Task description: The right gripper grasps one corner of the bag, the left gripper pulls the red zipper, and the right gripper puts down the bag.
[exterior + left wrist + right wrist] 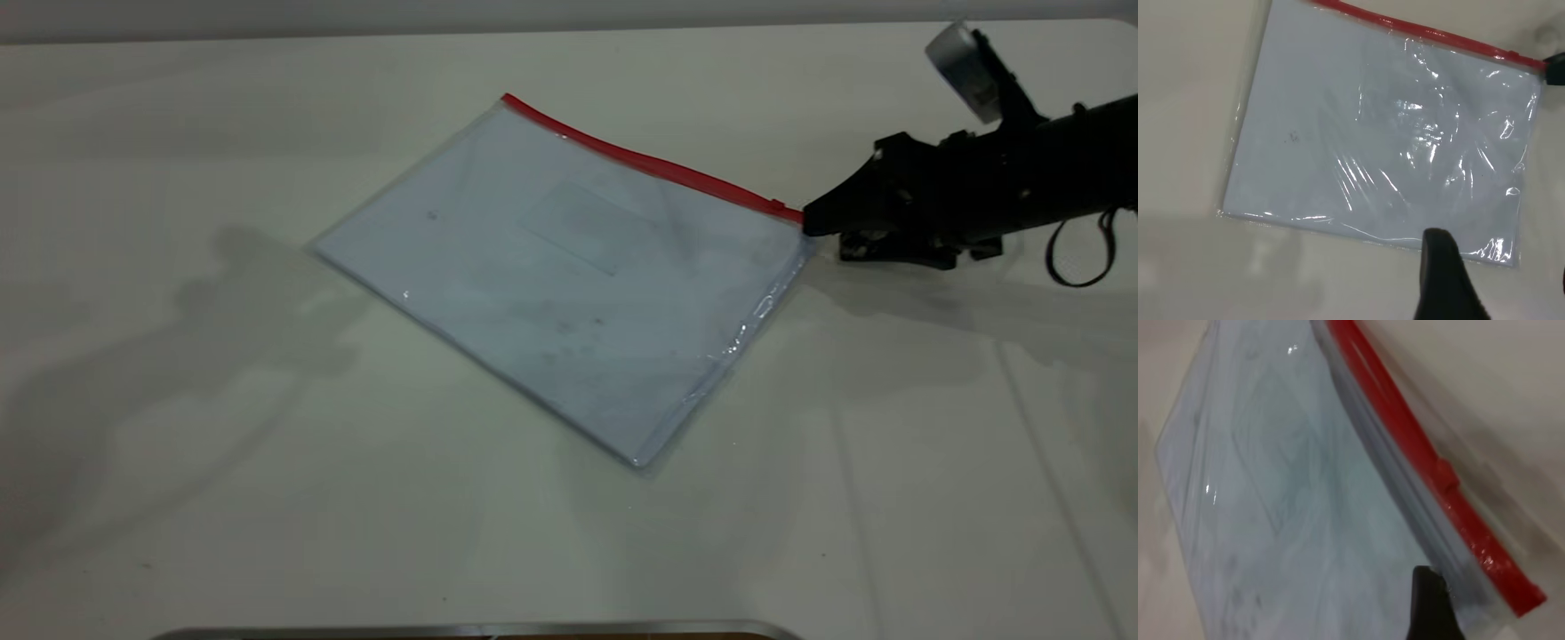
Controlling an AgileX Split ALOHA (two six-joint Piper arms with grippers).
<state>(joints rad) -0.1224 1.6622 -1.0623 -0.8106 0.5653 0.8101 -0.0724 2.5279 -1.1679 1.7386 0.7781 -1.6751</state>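
You have the bag (569, 276) lying flat on the white table (267, 498), set at a slant, with white paper showing through the clear plastic. The red zipper (640, 160) runs along its far long edge, and the small slider tab (777, 204) sits close to the right end of that strip. Your right gripper (811, 222) reaches in low from the right, its black tips touching the corner (800, 216) where the red strip meets the crinkled short edge. From its own wrist camera you see one dark finger (1428, 607) over the plastic just beside the strip's end (the other finger is out of frame), so you cannot tell whether the tips are pinched on the corner or merely against it. Your left gripper stays out of the exterior view; its wrist camera looks down on the bag from above, with one black finger (1445, 280) showing near the bag's near long edge, and this gripper is open.
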